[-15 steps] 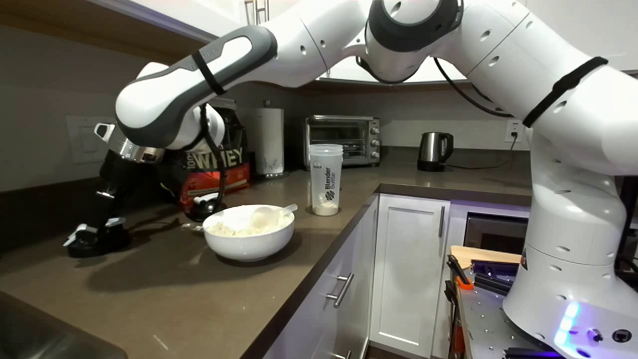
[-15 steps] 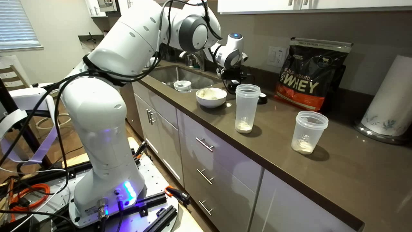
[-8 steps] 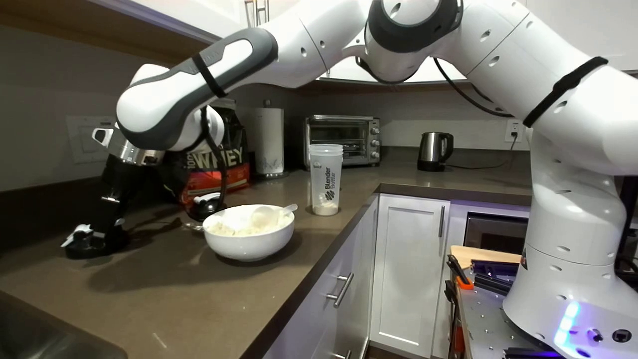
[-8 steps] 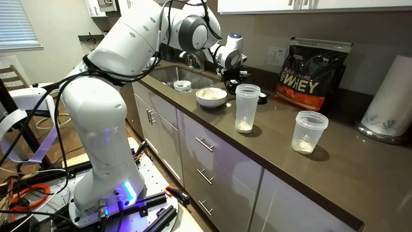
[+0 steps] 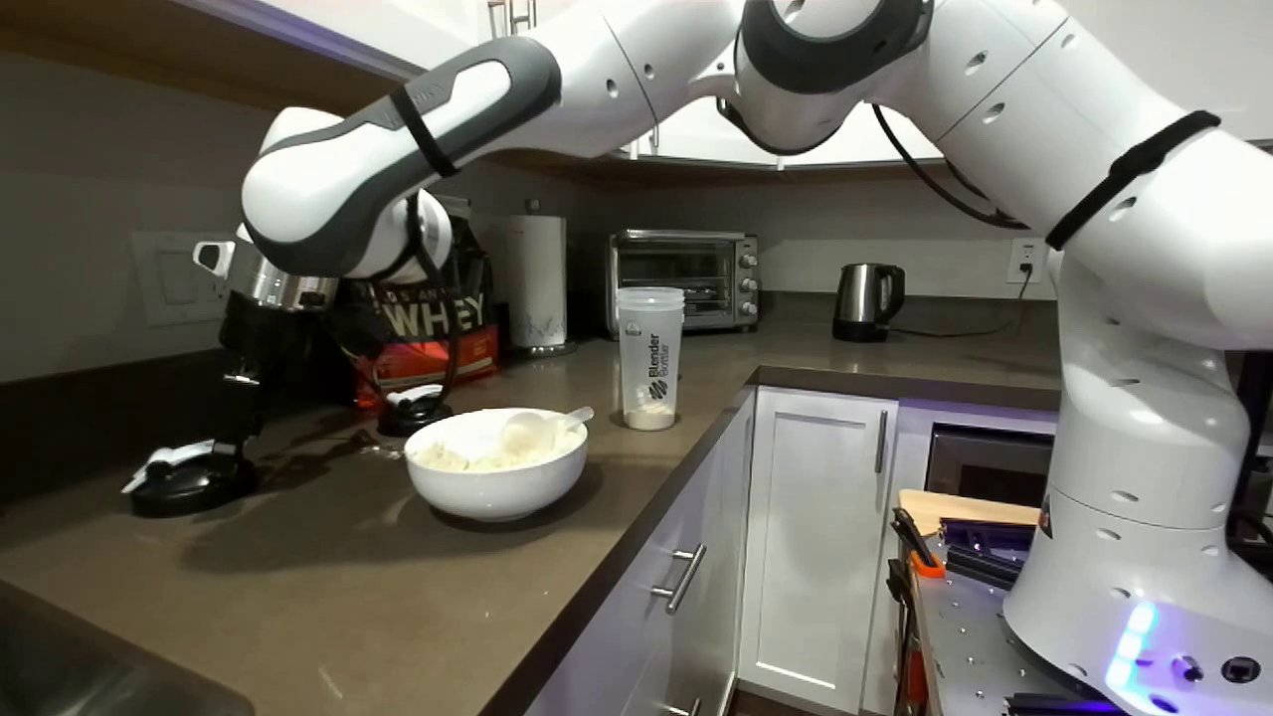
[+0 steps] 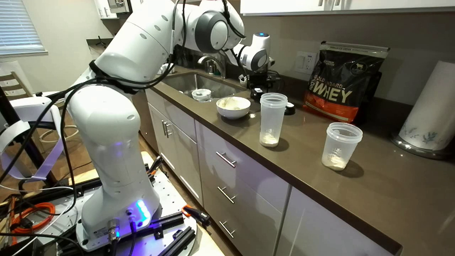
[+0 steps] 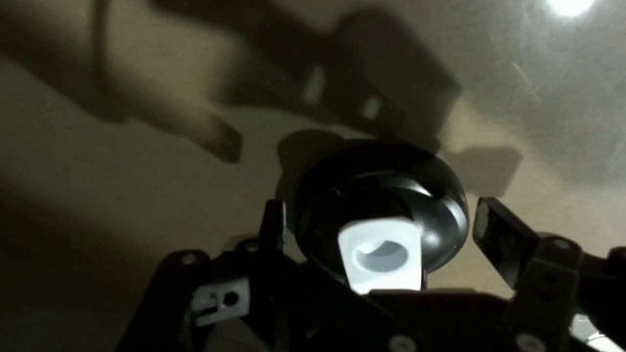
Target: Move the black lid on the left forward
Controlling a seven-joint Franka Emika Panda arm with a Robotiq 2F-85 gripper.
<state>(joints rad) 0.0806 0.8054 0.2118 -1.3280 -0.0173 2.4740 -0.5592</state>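
The black lid [image 5: 194,484] lies on the counter at the left in an exterior view, left of the white bowl. It is low and round with a white flip part. In the wrist view the black lid [image 7: 371,168] lies between my fingertips, with its white tab [image 7: 381,278] facing the camera. My gripper [image 7: 379,215] is open, with one fingertip on each side of the lid and gaps showing. In an exterior view my gripper [image 5: 239,430] is just above and behind the lid; its dark fingers are hard to make out there.
A white bowl [image 5: 497,482] of powder stands beside the lid. Another black lid [image 5: 413,413] with a white top lies behind it. A whey bag [image 6: 343,87] leans near the wall. Two clear cups [image 6: 272,121] stand on the counter. The sink [image 6: 197,80] and counter edge are near.
My arm and gripper have moved a little at the same height, and more of the left lid's top now shows. The lid stays in nearly the same place. The bowl and cups have not moved.
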